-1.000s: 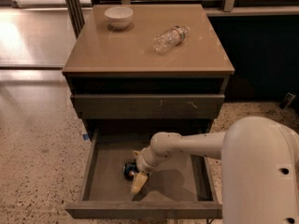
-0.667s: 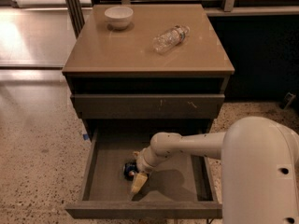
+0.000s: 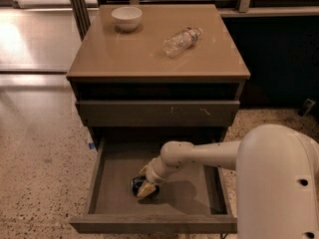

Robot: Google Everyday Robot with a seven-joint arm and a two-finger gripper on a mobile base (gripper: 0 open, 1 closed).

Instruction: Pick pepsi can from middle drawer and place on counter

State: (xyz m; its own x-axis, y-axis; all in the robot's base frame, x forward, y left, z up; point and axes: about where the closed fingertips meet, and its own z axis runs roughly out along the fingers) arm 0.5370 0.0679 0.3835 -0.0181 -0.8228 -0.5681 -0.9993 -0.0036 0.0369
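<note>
The pepsi can (image 3: 136,184) is a small dark blue shape on the floor of the pulled-out middle drawer (image 3: 114,180), left of its centre. My gripper (image 3: 145,188) is down inside the drawer, right at the can and partly covering its right side. The white arm reaches in from the lower right. The glossy tan counter (image 3: 129,54) tops the cabinet above.
A white bowl (image 3: 126,18) stands at the counter's back left. A clear plastic water bottle (image 3: 182,41) lies on its side at the back right. The shut upper drawer front (image 3: 154,112) has pale scratch marks. Speckled floor surrounds the cabinet.
</note>
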